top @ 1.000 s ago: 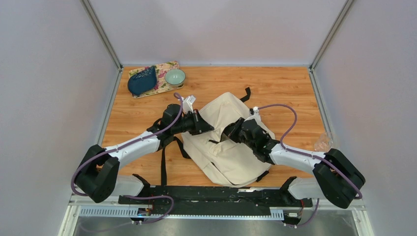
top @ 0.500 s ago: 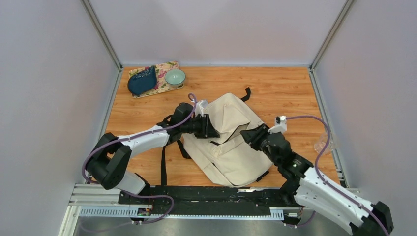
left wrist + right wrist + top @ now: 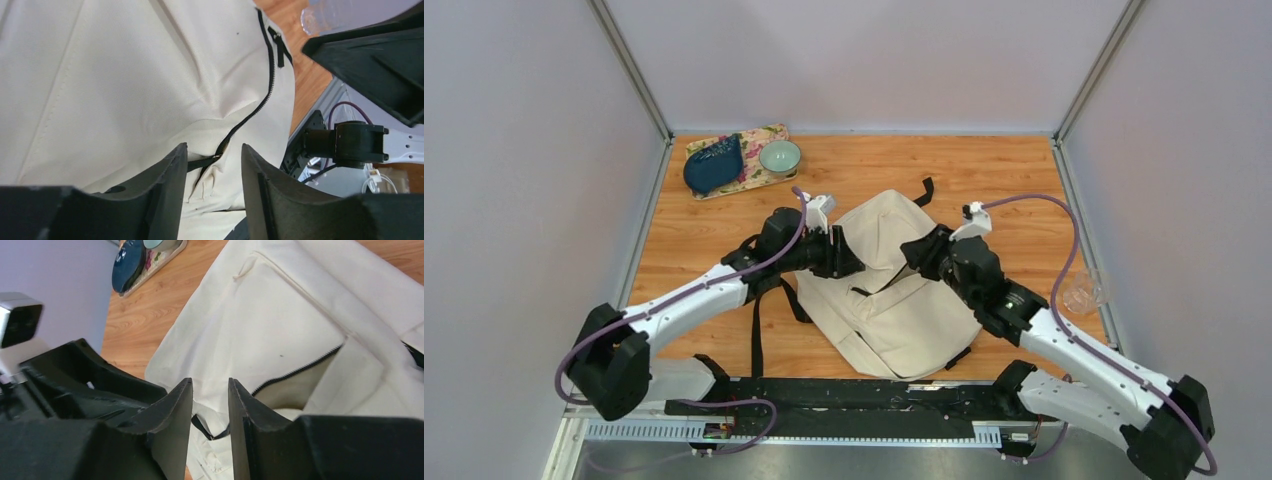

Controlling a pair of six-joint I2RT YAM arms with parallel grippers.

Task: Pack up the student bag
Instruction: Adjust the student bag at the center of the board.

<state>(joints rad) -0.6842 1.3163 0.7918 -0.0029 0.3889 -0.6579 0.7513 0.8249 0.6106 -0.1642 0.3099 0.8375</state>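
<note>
Student bag (image 3: 894, 300) dead centre on the table (image 3: 1004, 180), lying flat. Its long axis runs from the far side back toward my bases, so it sits squarely between my two arms.

My left gripper (image 3: 852, 264) hangs over the bag's left edge with the jaws apart at a middling gap and nothing between them. From the left wrist, the left gripper (image 3: 214, 150) looks at a slant across cream fabric. The black zipper (image 3: 261, 102) runs away from me, and its pull tab (image 3: 202, 162) lies just beyond my fingertips, lined up with the gap. That's the relation that counts: the tab is ahead of the left jaws, not inside them.

My right gripper (image 3: 912, 252) is over the far-right part of the student bag, facing the left one, both near each other. Its jaws stand narrowly apart and hold nothing. The right wrist view shows the zipper partly parted past the right gripper (image 3: 210, 385).

I judge the left arm nearer the tab, so it should take it while the right pins the fabric.

Around me, the dark blue pouch (image 3: 714, 165) and small bowl (image 3: 780, 156) sit on a floral mat (image 3: 762, 178) in the far-left corner, well apart from the bag. Something clear (image 3: 1081, 292) sits at the right edge; I can't tell what. Black straps (image 3: 757, 330) trail under my left arm and could snag.
</note>
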